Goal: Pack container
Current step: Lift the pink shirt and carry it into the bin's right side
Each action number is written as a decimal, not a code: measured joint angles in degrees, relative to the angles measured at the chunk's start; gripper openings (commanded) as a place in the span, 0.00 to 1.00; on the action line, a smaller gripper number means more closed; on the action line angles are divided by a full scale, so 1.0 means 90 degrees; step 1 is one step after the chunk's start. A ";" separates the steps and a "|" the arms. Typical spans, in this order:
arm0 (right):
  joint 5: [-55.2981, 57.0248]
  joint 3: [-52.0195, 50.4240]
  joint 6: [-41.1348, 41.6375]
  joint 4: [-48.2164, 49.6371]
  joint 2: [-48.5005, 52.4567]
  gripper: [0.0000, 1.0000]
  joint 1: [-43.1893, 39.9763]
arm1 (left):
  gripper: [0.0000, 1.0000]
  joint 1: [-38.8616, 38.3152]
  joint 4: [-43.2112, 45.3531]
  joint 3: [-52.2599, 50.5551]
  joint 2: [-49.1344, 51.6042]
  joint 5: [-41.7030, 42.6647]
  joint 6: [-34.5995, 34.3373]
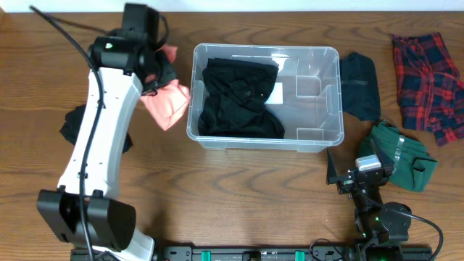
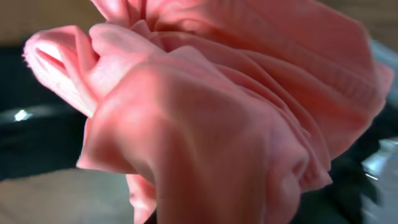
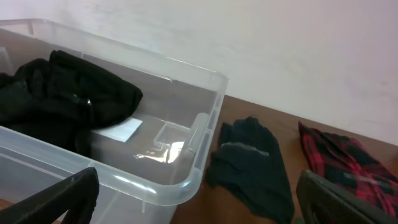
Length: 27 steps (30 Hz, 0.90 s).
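Observation:
The clear plastic container [image 1: 319, 130] stands at the table's middle, with a black garment [image 1: 239, 98] in its left half and a white label [image 1: 275, 93] on its bottom. It also shows in the right wrist view [image 3: 186, 180]. My left gripper [image 1: 156, 72] is shut on a pink garment [image 1: 168, 104], held above the table just left of the container. The pink garment [image 2: 217, 112] fills the left wrist view and hides the fingers. My right gripper [image 1: 355, 177] is open and empty at the front right, fingers apart [image 3: 199, 199].
A black cloth [image 1: 360, 85] lies right of the container. A red plaid garment [image 1: 428, 80] lies at the far right. A green garment [image 1: 402, 152] lies by my right gripper. Another black cloth [image 1: 76, 123] lies at the left under my left arm.

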 measured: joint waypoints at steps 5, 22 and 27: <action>0.0000 0.0000 0.0000 0.0000 0.0000 0.99 0.0000 | 0.06 -0.0891 0.0505 0.0189 0.0002 0.0109 0.0136; 0.0000 0.0000 0.0000 0.0000 0.0000 0.99 0.0000 | 0.06 -0.3181 0.2409 0.0192 0.0976 0.0211 0.0209; 0.0000 0.0000 0.0000 0.0000 0.0000 0.99 0.0000 | 0.06 -0.3201 0.3033 0.0192 0.1399 0.0209 0.0204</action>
